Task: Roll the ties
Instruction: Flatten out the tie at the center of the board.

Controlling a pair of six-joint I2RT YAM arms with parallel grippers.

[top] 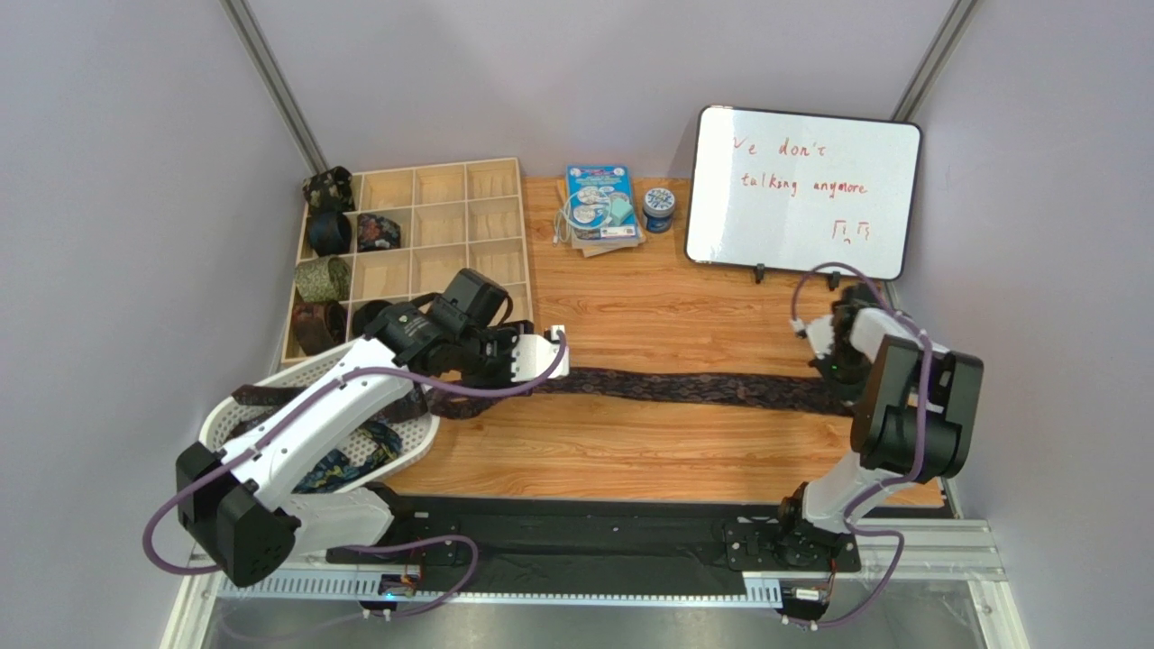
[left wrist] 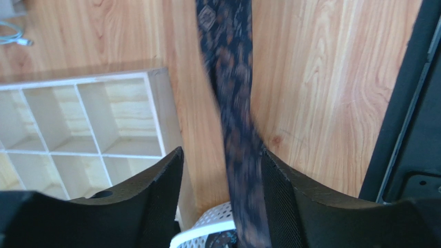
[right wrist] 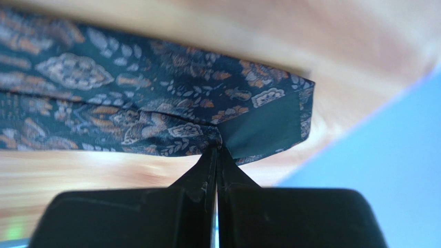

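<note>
Lengthwise, the tie [top: 677,388] spans the table [top: 650,460] left to right. The right gripper [right wrist: 216,150] pinches its end and the left gripper [left wrist: 221,155] is spread astride it. The whiteboard [top: 802,189] reads "talking anymore".

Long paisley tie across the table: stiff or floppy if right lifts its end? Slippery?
Probably floppy: the tie lies flat and slightly wavy, and its end creases where the right gripper pinches it. Likely light, since the fabric looks thin. The weave looks smooth, so it may slip through the open left gripper.
</note>
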